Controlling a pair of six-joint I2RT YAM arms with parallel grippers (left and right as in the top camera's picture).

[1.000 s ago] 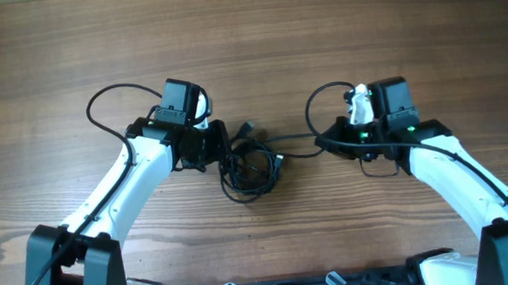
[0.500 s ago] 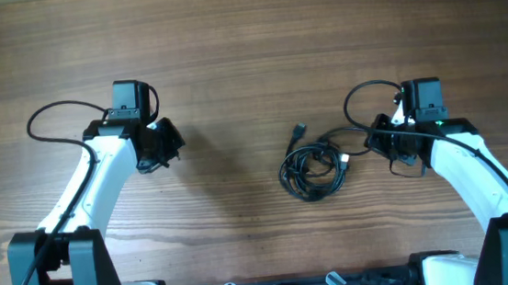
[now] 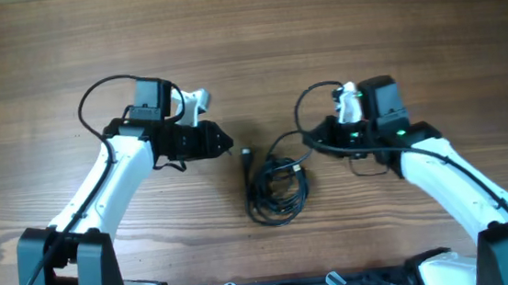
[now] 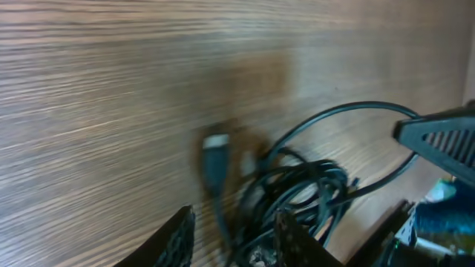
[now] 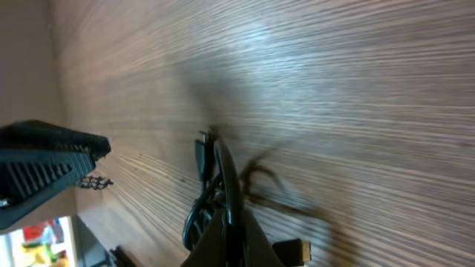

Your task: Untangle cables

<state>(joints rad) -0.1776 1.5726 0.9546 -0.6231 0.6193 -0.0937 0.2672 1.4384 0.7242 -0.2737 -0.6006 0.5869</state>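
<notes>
Two arms reach in over the wooden table (image 3: 244, 33) from either side, pointing at each other. The left gripper (image 3: 225, 144) hangs with its fingers a little apart and nothing in them, and the right gripper (image 3: 312, 139) is pinched tight on a strand. Between them lies one heap of cables (image 3: 276, 187). They are thin, black and looped, too knotted to count, and one plug (image 3: 246, 154) sticks out toward the left gripper.

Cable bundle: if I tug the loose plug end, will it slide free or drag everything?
Likely floppy: the cable bundle lies in slack, overlapping loops. Thin cords look light, so pulling the plug end would probably drag the whole tangle.
</notes>
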